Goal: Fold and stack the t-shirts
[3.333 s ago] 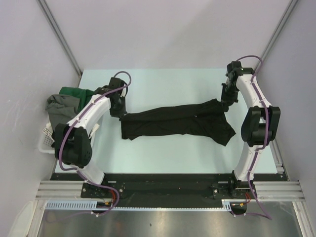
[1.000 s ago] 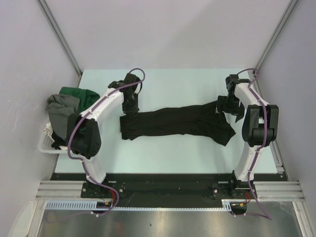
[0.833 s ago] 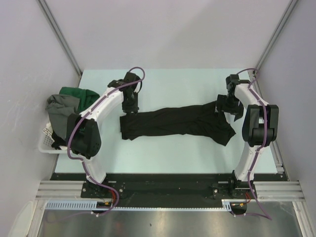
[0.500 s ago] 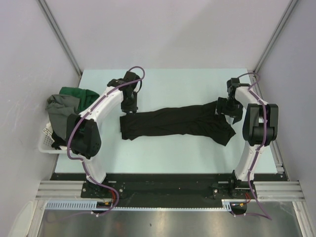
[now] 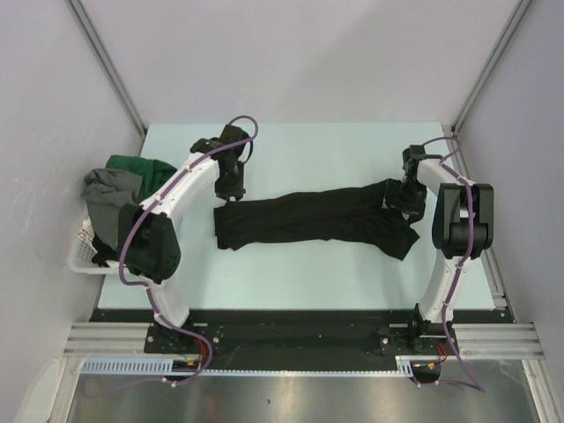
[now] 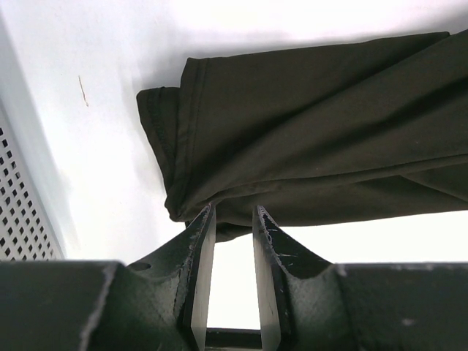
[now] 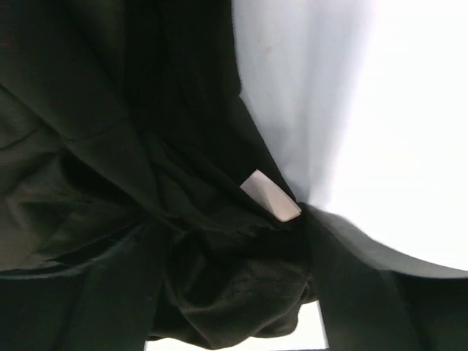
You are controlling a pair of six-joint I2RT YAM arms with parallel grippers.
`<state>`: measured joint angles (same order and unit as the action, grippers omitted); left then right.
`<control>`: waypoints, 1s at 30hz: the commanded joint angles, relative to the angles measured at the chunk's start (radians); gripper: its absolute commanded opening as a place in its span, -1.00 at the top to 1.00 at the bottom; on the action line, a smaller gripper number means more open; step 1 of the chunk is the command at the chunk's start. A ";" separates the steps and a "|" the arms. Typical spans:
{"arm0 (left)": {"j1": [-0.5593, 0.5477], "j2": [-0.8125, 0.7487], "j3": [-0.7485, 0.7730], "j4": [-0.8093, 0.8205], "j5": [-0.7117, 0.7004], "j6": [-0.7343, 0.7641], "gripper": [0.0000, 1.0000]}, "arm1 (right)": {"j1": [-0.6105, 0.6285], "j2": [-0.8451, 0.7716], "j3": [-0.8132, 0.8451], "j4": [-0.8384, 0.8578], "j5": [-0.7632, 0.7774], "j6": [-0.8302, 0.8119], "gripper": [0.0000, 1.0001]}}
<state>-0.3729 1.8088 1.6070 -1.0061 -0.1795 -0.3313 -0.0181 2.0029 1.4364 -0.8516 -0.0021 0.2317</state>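
The black shirt (image 5: 308, 216) lies on the counter (image 5: 291, 150), its hem at the narrow, empty left jaws, its other end bunched at the right jaws, whose width I cannot tell, with a basket (image 5: 84, 245) far left.

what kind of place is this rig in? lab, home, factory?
Probably a lab robot cell: left arm and right arm mounted on a metal frame at the table edge, plain white walls boxing it in, a black shirt laid out.
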 commanded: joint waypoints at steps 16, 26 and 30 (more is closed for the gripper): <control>0.002 -0.034 -0.001 -0.017 -0.034 0.021 0.40 | -0.014 0.085 -0.042 0.082 -0.026 -0.042 0.50; 0.002 -0.039 -0.005 -0.022 -0.040 0.032 0.41 | -0.026 0.131 0.033 0.106 -0.029 -0.051 0.69; 0.002 -0.048 -0.013 -0.020 -0.044 0.032 0.41 | -0.026 0.163 0.134 0.095 -0.018 -0.060 0.75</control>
<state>-0.3729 1.8084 1.6024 -1.0206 -0.2070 -0.3172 -0.0364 2.0666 1.5043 -0.8883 -0.0982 0.2012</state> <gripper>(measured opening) 0.298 0.233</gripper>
